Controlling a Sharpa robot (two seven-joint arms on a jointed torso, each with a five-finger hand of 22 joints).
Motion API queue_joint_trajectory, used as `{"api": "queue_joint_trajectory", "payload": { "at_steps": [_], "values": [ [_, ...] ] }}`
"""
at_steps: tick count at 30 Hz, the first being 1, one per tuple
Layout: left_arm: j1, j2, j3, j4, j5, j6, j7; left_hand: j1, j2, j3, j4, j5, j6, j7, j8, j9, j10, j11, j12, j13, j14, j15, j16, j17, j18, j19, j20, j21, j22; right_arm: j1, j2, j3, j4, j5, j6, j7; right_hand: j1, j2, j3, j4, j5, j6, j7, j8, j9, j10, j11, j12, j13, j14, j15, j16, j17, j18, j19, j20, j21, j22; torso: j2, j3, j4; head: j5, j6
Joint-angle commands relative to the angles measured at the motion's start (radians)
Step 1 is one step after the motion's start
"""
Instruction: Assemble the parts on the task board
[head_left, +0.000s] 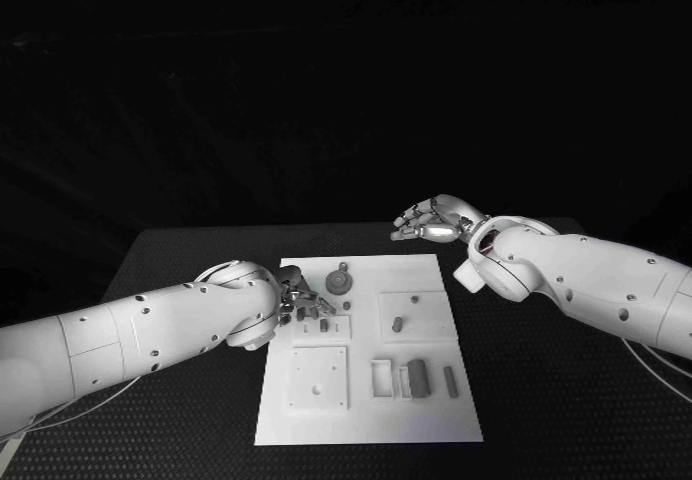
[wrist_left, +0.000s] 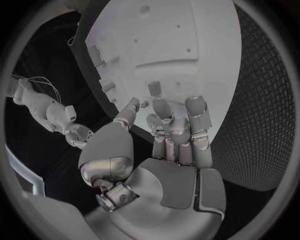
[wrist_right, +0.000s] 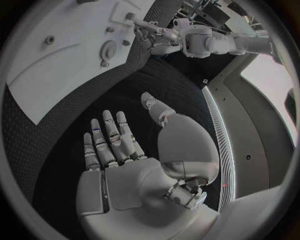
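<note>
Clearly at work over the task board (head_left: 368, 400): left hand (head_left: 299, 302) low over its left edge, fingers (wrist_left: 195, 115) curled in, nearly shut, toward a small grey part (wrist_left: 154, 88) standing on the board; whether touching it, cannot tell. Nothing seen held in that hand. Right hand (head_left: 430, 222) raised off the board's far right corner, over the black table (head_left: 562, 400); fingers (wrist_right: 111, 135) stretched out and slightly apart, thumb out to the side, palm bare, gripping nothing.

Laid flat in the middle of the table, white and rectangular. Round gear-like part (head_left: 338, 279) near its far edge, just beside the left hand. Short dark peg (head_left: 397, 323) in a raised square on the right side. Larger dark block (head_left: 418, 377) in a frame near the front right, thin dark pin (head_left: 451, 381) just beside it. Raised white square plate (head_left: 319, 378) at front left.
</note>
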Motion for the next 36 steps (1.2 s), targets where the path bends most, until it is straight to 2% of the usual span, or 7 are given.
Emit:
{"api": "queue_joint_trajectory", "payload": {
  "at_steps": [1, 5, 12, 16, 23, 27, 36],
  "values": [
    [0.003, -0.014, 0.018, 0.010, 0.032, -0.016, 0.021, -0.009, 0.004, 0.001, -0.009, -0.006, -0.014, 0.007, -0.007, -0.003, -0.013, 0.001, -0.005, -0.001, -0.008, 0.003, -0.008, -0.002, 0.021, -0.007, -0.001, -0.006, 0.010, 0.000, -0.001, 0.000, -0.002, 0.000, 0.008, 0.006, -0.008, -0.002, 0.000, 0.008, 0.002, -0.008, 0.054, 0.004, -0.002, 0.002, 0.001, -0.006, 0.000, -0.008, -0.001, -0.005, -0.001, -0.015, -0.007, -0.001, -0.004, 0.001, -0.001, 0.0002, 0.0009, 0.000, 0.005],
    [0.028, -0.033, 0.028, 0.015, 0.056, -0.032, 0.034, 0.007, 0.017, 0.010, -0.026, -0.005, -0.050, 0.020, -0.027, -0.011, -0.038, 0.013, -0.016, -0.004, -0.024, 0.014, -0.023, -0.008, 0.026, -0.026, -0.006, -0.024, 0.004, 0.000, -0.002, 0.000, -0.008, 0.000, 0.008, 0.007, -0.008, -0.002, 0.000, 0.008, 0.002, -0.008, 0.054, 0.004, -0.002, 0.002, 0.001, -0.006, 0.000, -0.008, -0.001, -0.005, -0.001, -0.015, -0.007, -0.001, -0.003, 0.003, -0.001, 0.0004, 0.0007, 0.000, 0.007],
    [0.076, -0.048, 0.029, -0.029, 0.063, -0.034, 0.040, 0.034, 0.027, 0.018, -0.052, -0.004, -0.115, 0.048, -0.061, -0.025, -0.086, 0.042, -0.051, -0.025, -0.057, 0.042, -0.075, -0.036, 0.022, -0.067, 0.008, -0.073, -0.019, 0.000, -0.002, 0.000, -0.015, 0.001, 0.006, 0.008, -0.008, -0.001, 0.000, 0.008, 0.002, -0.008, 0.054, 0.004, -0.002, 0.002, 0.001, -0.006, 0.000, -0.008, -0.001, -0.004, -0.001, -0.015, -0.007, -0.001, -0.003, 0.003, 0.000, 0.0005, 0.0007, 0.001, 0.014],
    [0.078, -0.032, 0.029, -0.078, 0.059, -0.024, 0.040, 0.044, 0.029, 0.020, -0.052, -0.002, -0.145, 0.066, -0.075, -0.040, -0.115, 0.059, -0.087, -0.048, -0.081, 0.060, -0.120, -0.058, 0.018, -0.095, 0.025, -0.114, -0.042, 0.000, -0.002, 0.000, -0.016, 0.001, 0.006, 0.008, -0.008, -0.002, 0.000, 0.008, 0.002, -0.008, 0.054, 0.005, -0.002, 0.002, 0.001, -0.006, 0.000, -0.008, -0.001, -0.004, -0.001, -0.015, -0.007, -0.001, -0.003, 0.004, 0.000, 0.0003, 0.0007, 0.001, 0.016],
    [0.077, 0.042, 0.028, -0.214, 0.048, 0.026, 0.037, 0.038, 0.031, 0.018, -0.048, -0.002, -0.180, 0.087, -0.093, -0.063, -0.149, 0.080, -0.125, -0.073, -0.116, 0.081, -0.160, -0.075, 0.014, -0.130, 0.046, -0.157, -0.064, 0.000, 0.001, 0.000, -0.018, 0.001, 0.008, 0.008, -0.007, -0.002, 0.001, 0.009, 0.002, -0.008, 0.054, 0.005, -0.002, 0.002, 0.001, -0.006, 0.000, -0.008, -0.001, -0.004, -0.001, -0.015, -0.007, -0.001, -0.003, 0.005, 0.002, -0.0007, -0.0007, 0.000, 0.018],
    [0.076, 0.070, 0.026, -0.262, 0.028, 0.076, 0.031, 0.020, 0.035, 0.014, -0.038, -0.003, -0.180, 0.089, -0.092, -0.068, -0.150, 0.082, -0.128, -0.076, -0.120, 0.084, -0.162, -0.075, 0.014, -0.131, 0.049, -0.162, -0.066, 0.000, 0.003, 0.000, -0.019, 0.001, 0.009, 0.008, -0.007, -0.001, 0.001, 0.009, 0.002, -0.008, 0.054, 0.005, -0.002, 0.002, 0.001, -0.006, 0.000, -0.008, -0.001, -0.004, -0.001, -0.015, -0.007, -0.001, -0.002, 0.007, 0.003, 0.0001, -0.0038, 0.000, 0.018],
    [0.069, 0.108, 0.018, -0.318, 0.013, 0.146, 0.021, -0.031, 0.034, 0.006, -0.001, -0.004, -0.169, 0.083, -0.082, -0.076, -0.138, 0.076, -0.120, -0.076, -0.112, 0.078, -0.152, -0.071, 0.021, -0.118, 0.046, -0.161, -0.063, 0.000, 0.006, 0.000, -0.020, 0.001, 0.010, 0.008, -0.007, -0.001, 0.001, 0.009, 0.002, -0.008, 0.054, 0.005, -0.002, 0.002, 0.001, -0.006, 0.000, -0.008, -0.001, -0.004, -0.001, -0.015, -0.007, -0.001, -0.002, 0.007, 0.001, 0.0010, -0.0016, -0.003, 0.015]
  ]
}}
